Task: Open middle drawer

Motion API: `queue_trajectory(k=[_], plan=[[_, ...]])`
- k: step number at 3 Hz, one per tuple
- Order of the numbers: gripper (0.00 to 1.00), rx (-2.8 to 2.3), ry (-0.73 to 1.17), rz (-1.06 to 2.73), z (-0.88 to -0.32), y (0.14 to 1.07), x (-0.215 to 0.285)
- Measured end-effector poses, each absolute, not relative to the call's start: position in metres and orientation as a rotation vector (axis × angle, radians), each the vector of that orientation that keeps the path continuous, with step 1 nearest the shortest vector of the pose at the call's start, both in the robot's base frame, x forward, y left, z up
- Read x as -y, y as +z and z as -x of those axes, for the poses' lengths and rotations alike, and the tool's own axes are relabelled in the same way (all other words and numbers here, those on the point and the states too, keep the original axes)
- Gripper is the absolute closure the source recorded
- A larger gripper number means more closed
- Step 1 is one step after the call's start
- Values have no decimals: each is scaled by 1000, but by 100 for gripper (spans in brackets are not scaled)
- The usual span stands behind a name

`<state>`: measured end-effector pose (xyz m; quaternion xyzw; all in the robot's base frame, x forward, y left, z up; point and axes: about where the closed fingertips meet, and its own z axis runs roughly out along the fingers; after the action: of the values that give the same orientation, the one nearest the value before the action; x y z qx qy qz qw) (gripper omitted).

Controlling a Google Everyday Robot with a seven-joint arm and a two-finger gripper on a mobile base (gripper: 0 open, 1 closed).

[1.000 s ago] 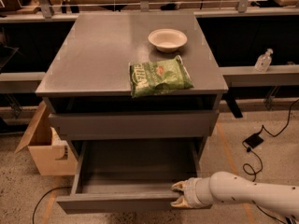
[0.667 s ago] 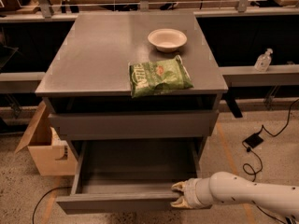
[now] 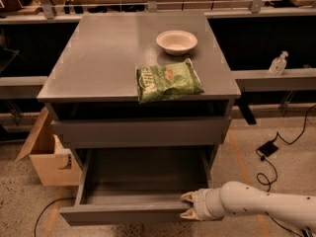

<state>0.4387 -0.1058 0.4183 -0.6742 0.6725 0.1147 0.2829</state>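
Note:
The middle drawer (image 3: 123, 214) is pulled well out of the dark-grey cabinet, and its shallow grey interior (image 3: 143, 181) is bare. The uppermost drawer front (image 3: 143, 131) sits above it, out by a small amount. The lowest drawer is hidden below the open one. My gripper (image 3: 187, 205) is at the right end of the middle drawer's front wall. One finger is inside the drawer and the other outside, opening around the wall. My white arm (image 3: 261, 205) comes in from the lower right.
A green chip bag (image 3: 168, 80) and a white bowl (image 3: 177, 41) lie on the cabinet top (image 3: 98, 58). A cardboard box (image 3: 49, 157) stands on the floor to the left. A bottle (image 3: 279, 63) stands on a ledge at right. Cables and a black pedal (image 3: 269, 148) lie on the floor.

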Motion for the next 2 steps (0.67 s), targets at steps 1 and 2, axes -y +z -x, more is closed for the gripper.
queue_trajectory(k=[1,2], plan=[[6,-1796,287,1803,-447,430,110],[0,-1800,246,1791,-451,450,119]])
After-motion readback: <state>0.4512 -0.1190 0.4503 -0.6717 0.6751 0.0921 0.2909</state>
